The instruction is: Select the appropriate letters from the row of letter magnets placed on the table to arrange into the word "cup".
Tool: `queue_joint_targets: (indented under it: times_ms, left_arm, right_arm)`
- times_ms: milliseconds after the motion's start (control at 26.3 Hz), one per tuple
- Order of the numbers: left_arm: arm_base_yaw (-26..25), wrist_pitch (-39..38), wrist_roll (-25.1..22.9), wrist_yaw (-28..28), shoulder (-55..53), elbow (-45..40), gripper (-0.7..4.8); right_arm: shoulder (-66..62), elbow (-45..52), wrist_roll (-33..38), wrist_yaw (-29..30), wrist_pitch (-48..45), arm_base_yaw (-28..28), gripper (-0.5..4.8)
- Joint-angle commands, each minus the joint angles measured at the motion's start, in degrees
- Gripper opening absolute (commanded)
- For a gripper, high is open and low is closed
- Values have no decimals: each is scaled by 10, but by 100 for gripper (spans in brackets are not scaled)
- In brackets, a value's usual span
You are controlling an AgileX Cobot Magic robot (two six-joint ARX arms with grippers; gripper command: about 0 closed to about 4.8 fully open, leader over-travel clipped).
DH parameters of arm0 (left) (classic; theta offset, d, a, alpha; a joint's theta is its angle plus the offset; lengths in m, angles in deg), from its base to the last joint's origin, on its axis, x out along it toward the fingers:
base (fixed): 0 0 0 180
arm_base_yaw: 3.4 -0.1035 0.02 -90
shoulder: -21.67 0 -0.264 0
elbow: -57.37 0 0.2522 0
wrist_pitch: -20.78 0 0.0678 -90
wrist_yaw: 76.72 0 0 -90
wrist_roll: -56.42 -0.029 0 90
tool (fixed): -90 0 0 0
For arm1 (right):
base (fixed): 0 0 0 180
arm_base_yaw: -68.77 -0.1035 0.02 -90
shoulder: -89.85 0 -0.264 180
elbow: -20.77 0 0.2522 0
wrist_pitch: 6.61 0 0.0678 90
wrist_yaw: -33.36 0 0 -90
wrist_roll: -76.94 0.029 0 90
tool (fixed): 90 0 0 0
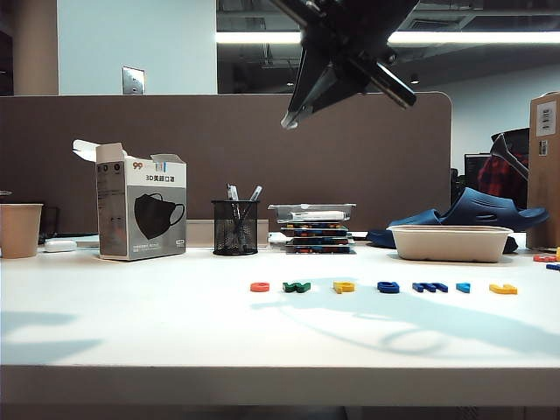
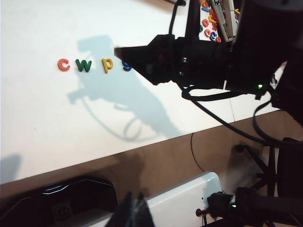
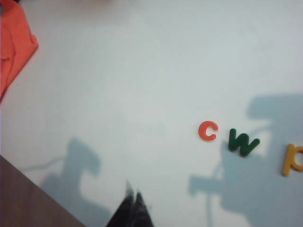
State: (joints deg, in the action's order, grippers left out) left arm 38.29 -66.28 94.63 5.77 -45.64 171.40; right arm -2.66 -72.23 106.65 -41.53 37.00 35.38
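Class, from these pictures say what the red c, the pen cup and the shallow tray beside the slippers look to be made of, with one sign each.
Red c: likely plastic, matte; flat, even colour, rounded moulded edges.
Pen cup: black wire mesh, probably metal; the pens show through its wall.
Shallow tray: looks like moulded paper pulp, dull off-white with a soft rolled rim, though thin plastic is possible.

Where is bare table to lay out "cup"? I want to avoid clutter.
Free: the wide white strip of table between the letter row and the front edge, and left of the red c. Crowded: behind the row, from mask box and pen cup to tray. Right tool hangs shut above it; left tool shut, off the table.
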Motion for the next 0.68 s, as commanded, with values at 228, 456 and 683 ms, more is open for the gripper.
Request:
queue_joint_targets:
  times_ms: [228, 456, 683]
  left_arm:
    - [1, 3, -3, 0, 1, 1, -5]
    - [1, 3, -3, 0, 1, 1, -5]
    - [1, 3, -3, 0, 1, 1, -5]
  right_arm:
    - [-45, -130, -30, -64, 157, -1, -3]
    - [-86, -240, -37, -92, 251, -2, -3]
    - [-154, -365, -43, -108, 362, -9, -3]
